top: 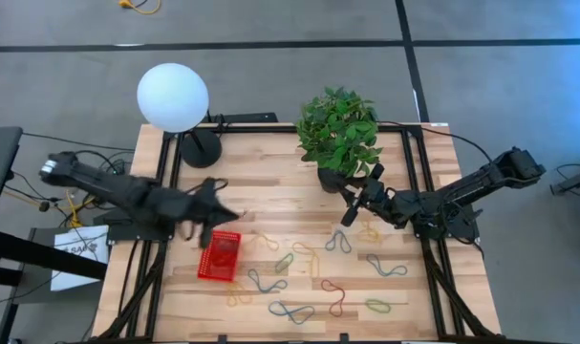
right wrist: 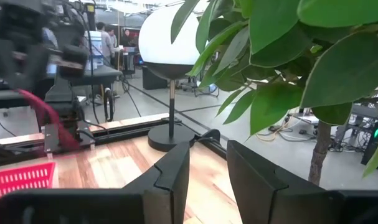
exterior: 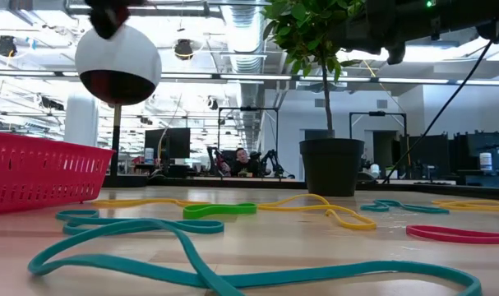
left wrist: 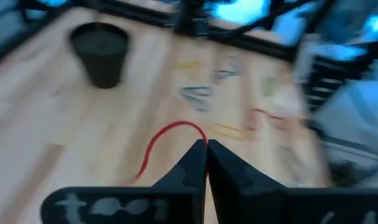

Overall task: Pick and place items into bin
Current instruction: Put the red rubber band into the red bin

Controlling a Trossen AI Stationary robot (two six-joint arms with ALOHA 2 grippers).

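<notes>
Red rubber-band loop (left wrist: 167, 140) hangs pinched in the left gripper (top: 218, 215) at centre-left of the high view, held high up behind the red basket (top: 219, 256) for dropping in; the right gripper (top: 352, 205), fingers parted and empty, waits beside the plant pot (top: 333, 179).

You are holding the left gripper (top: 234, 219) high up behind the bin (top: 219, 256), fingers pinched on one loop (left wrist: 170, 140) that is hanging from the tips. The other loops (top: 291, 311) are lying scattered on the table (top: 270, 191) beyond those jaws, toward the right gripper (top: 349, 212). The plant pot (top: 335, 179) is standing just behind the right jaws; the lamp (top: 175, 99) is standing behind the left jaws.
</notes>
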